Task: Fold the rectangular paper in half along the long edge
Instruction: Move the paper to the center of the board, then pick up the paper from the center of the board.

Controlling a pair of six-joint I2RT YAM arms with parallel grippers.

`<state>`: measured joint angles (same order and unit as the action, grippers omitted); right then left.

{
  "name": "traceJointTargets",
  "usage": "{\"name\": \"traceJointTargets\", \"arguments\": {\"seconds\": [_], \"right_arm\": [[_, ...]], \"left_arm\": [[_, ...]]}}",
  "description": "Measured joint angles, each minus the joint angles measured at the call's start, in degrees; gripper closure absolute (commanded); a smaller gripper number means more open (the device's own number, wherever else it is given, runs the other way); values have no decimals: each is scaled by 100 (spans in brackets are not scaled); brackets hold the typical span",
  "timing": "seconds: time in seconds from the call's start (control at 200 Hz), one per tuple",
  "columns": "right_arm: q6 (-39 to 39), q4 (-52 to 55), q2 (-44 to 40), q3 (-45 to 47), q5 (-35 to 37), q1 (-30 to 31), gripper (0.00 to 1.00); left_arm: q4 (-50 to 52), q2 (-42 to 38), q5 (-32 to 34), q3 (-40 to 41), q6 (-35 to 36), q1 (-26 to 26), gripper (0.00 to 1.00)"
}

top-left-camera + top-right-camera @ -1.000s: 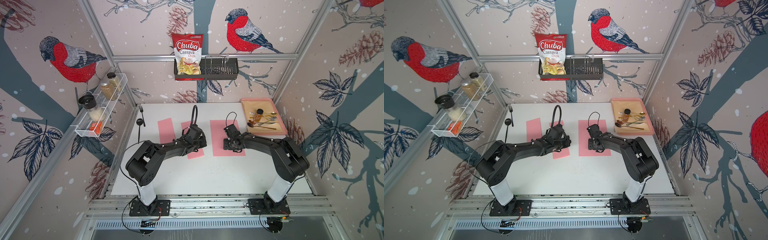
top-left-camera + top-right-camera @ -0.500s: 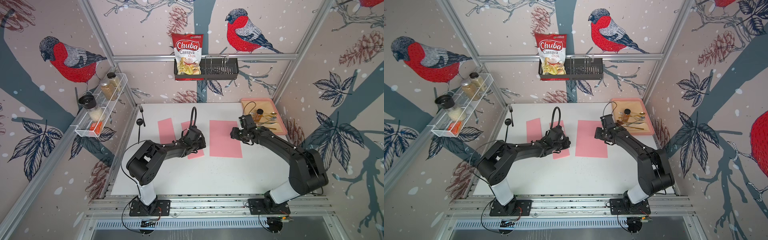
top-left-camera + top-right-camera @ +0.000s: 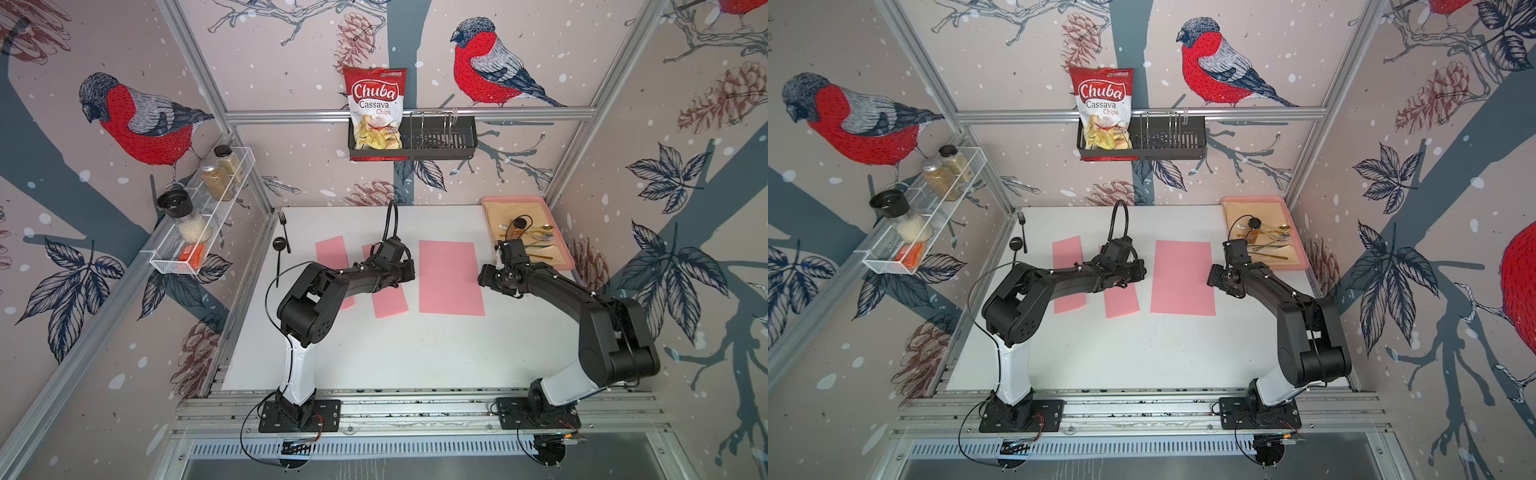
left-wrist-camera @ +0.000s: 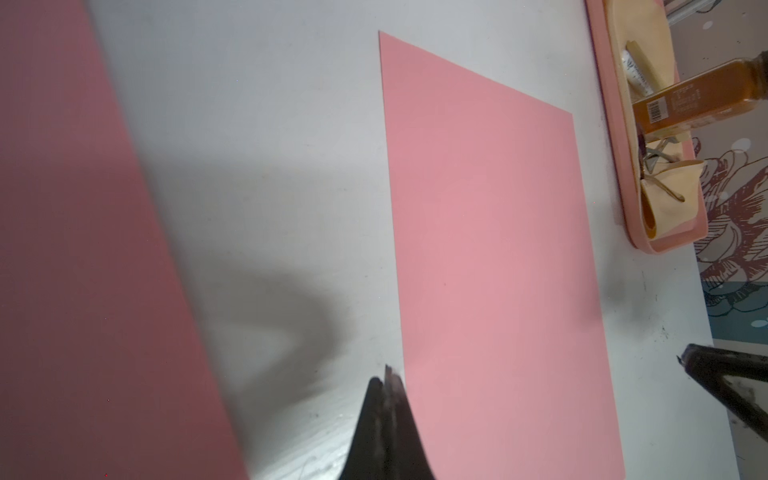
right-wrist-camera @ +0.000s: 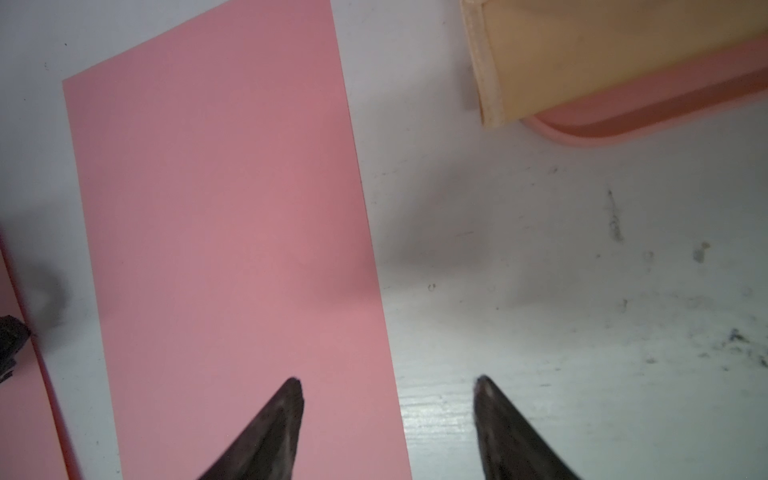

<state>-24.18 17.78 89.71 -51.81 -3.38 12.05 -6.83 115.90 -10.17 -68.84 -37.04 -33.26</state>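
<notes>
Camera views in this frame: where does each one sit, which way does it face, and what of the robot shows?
Top views: high above the front, looking down at the white table; both show the left arm, right arm and wide pink rectangular paper sheet.
Left wrist: on the left arm, looking across the sheet towards the pink rectangular tray; its shut left gripper shows.
Right wrist: low over the sheet's edge; open right gripper shows.
Shared: both wrist views hold the sheet and tray.

Three pink papers [image 3: 451, 277], two arms [image 3: 357, 279], one tray [image 3: 515, 199]
</notes>
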Motion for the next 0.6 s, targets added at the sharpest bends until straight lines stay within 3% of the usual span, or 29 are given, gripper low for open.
{"name": "traceJointTargets", "arguments": {"seconds": [0.6], "right_arm": [[-17,-826,986,-173,-219,48,33]], "left_arm": [[59,452,-164,-378,-2,48,100]]}}
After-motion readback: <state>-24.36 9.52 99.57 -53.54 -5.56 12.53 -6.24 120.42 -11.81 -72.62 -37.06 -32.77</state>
